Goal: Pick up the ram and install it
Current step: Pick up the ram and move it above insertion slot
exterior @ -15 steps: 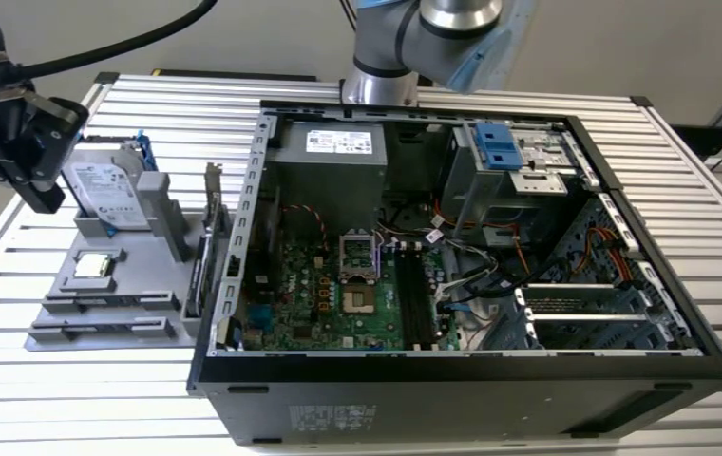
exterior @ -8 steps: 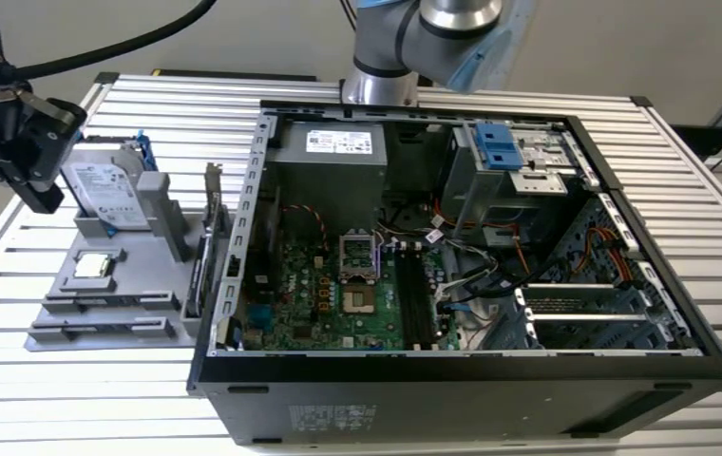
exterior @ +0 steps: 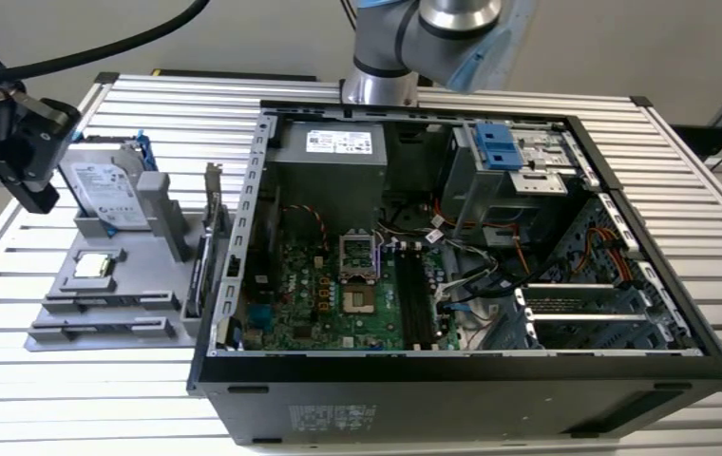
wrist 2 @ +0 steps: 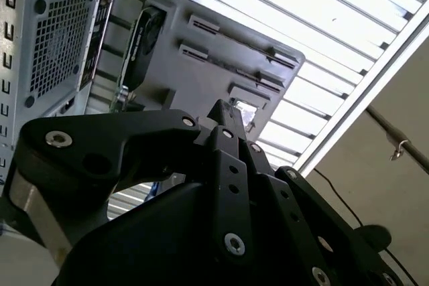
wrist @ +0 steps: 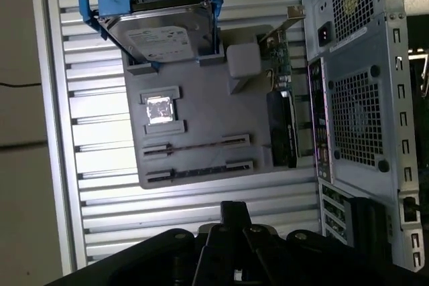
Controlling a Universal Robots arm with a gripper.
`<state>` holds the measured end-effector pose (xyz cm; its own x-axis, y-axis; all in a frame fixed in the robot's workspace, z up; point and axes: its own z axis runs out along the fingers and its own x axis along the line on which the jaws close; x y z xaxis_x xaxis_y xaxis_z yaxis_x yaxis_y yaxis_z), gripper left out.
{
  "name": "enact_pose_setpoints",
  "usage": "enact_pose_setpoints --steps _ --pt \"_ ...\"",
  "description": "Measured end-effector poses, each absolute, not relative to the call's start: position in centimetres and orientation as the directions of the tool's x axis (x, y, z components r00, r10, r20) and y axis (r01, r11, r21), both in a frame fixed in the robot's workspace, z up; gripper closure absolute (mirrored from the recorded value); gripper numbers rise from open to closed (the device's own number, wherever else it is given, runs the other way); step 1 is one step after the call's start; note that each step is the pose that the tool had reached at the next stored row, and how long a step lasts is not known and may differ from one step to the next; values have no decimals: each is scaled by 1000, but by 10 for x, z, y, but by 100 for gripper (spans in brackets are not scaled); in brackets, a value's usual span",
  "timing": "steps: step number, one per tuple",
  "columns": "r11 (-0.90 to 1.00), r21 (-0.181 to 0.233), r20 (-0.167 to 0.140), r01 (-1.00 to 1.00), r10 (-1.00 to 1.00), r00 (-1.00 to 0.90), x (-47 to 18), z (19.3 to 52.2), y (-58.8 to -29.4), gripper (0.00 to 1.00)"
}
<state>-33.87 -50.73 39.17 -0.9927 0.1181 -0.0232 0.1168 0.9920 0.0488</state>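
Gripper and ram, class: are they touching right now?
Apart. In the first wrist view, bare table slats show between the gripper and the ram lying in the grey tray.

In the exterior view the holder (exterior: 69, 290) lies on the table (exterior: 672, 190), at 9 o'clock from the computer case (exterior: 463, 375). On the holder the hard drive (exterior: 105, 190) stands at 12 o'clock, the processor (exterior: 92, 267) in the middle, the ram (exterior: 105, 304) at 6 o'clock, and the card (exterior: 213, 237) at 3 o'clock, next to the case.
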Motion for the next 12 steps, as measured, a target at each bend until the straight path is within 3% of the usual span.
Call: enact_pose_setpoints --steps 12 --pt "990 49 -23 130 131 -991 -346 392 -507 100"
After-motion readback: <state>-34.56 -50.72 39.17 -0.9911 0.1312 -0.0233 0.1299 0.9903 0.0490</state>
